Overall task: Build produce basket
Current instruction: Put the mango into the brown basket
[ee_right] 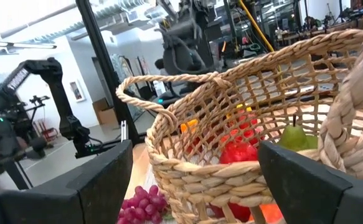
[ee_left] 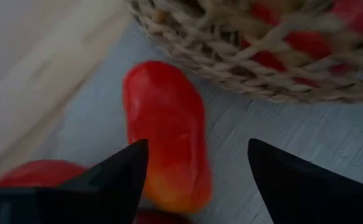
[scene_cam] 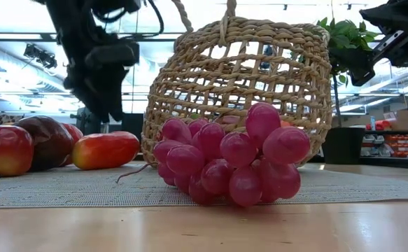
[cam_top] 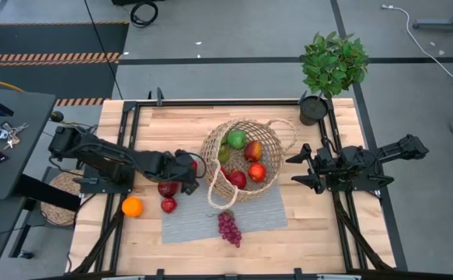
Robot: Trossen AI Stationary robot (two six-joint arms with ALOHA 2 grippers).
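The wicker basket stands on a grey mat at the table's middle and holds a green fruit and several red ones. My left gripper is open just left of the basket. It hovers over a red-yellow fruit that lies on the mat without touching it. Red apples lie beside it, an orange sits on the bare wood further left, and purple grapes lie at the mat's near edge. My right gripper is open and empty, right of the basket.
A potted green plant stands at the table's far right corner. A flat woven mat lies off the table's left edge under the left arm's base. Black frame rails run along the table's left and right sides.
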